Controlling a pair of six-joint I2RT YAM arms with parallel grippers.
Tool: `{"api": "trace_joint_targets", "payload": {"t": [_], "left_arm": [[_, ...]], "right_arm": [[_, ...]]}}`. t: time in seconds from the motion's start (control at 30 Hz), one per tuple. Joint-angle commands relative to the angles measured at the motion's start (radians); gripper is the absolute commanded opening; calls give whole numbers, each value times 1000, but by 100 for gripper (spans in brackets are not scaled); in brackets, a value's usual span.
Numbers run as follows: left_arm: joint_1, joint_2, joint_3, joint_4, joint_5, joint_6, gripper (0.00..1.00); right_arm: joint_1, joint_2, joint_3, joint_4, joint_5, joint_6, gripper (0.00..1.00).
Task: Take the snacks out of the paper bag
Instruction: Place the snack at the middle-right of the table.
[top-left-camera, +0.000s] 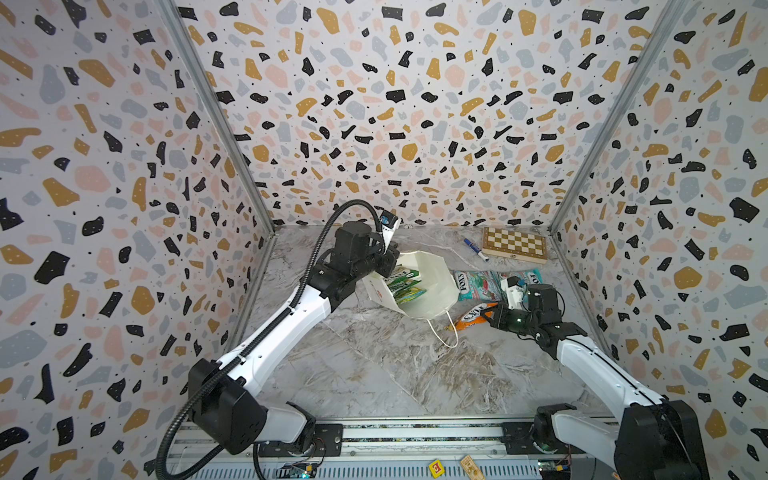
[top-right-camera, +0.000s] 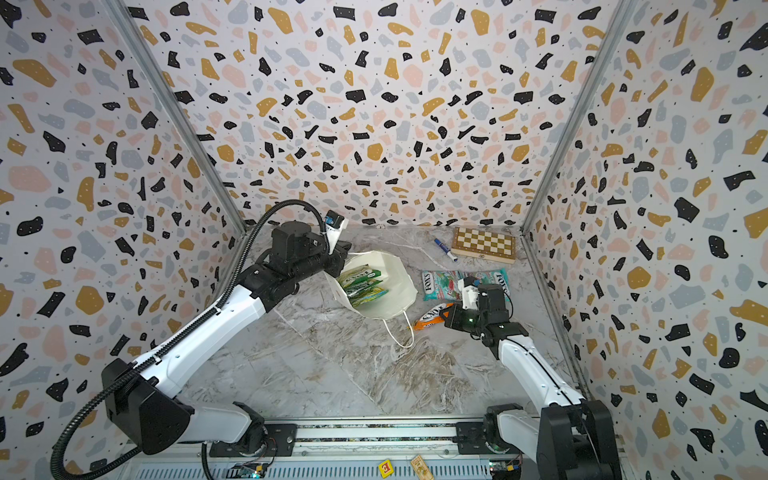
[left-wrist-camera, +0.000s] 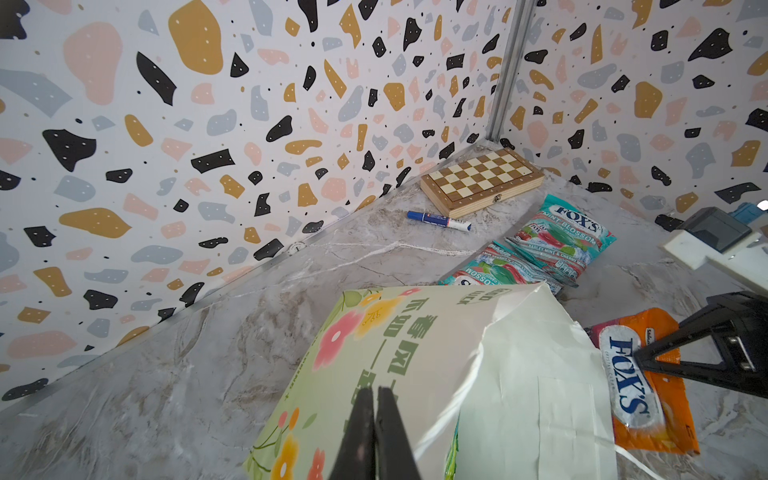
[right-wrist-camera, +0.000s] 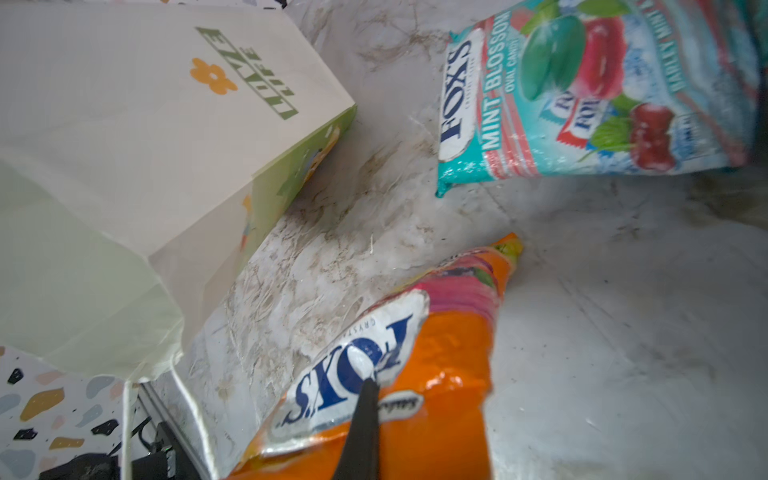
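Marble tabletop (top-left-camera: 374, 374) gives open room toward the front. The tilted paper bag (left-wrist-camera: 415, 353) has its mouth upward, rim pinched by the left hand (left-wrist-camera: 375, 392). The right hand (right-wrist-camera: 371, 384) pinches the orange pouch (right-wrist-camera: 449, 365), which lies lengthwise toward the bag.

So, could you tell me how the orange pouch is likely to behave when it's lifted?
The orange pouch looks glossy, so it may slip between the fingers. Its film is creased and bent, so it will probably sag. It is flat, so rolling seems unlikely.

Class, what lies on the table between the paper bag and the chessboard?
A blue marker, nearer the chessboard than the paper bag; both top views and the left wrist view show it.
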Motion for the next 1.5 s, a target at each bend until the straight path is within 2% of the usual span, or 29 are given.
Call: {"api": "trace_joint_targets", "payload": {"t": [0.0,0.13,0.2,0.3,0.47,0.57,0.63,0.8,1.03,1.23,1.47], "left_arm": [[1,-15,26,26,-3,17,0],[1,-11,26,25,-5,17,0],[1,-11,26,26,-3,18,0],[1,-7,26,25,-2,18,0],[0,-7,26,25,1,19,0],[1,-7,26,25,7,19,0],[1,-8,26,25,14,19,0],[0,-17,23,32,44,25,0],[-2,-29,16,44,99,31,0],[-8,-27,18,50,156,13,0],[-17,-25,16,67,204,-10,0]], "right_arm": [[-6,-7,11,-72,84,-75,0],[-6,-19,2,-103,150,-85,17],[-6,-31,-1,-117,208,-87,34],[-6,-50,2,-144,310,-87,47],[-3,-94,17,-178,472,-71,55],[1,-131,18,-173,507,-55,58],[2,-159,11,-147,468,-52,58],[13,-198,-9,-4,207,-40,59],[143,-170,54,132,16,-18,59],[288,-102,87,291,-58,44,59],[456,62,139,439,-24,109,59]]}}
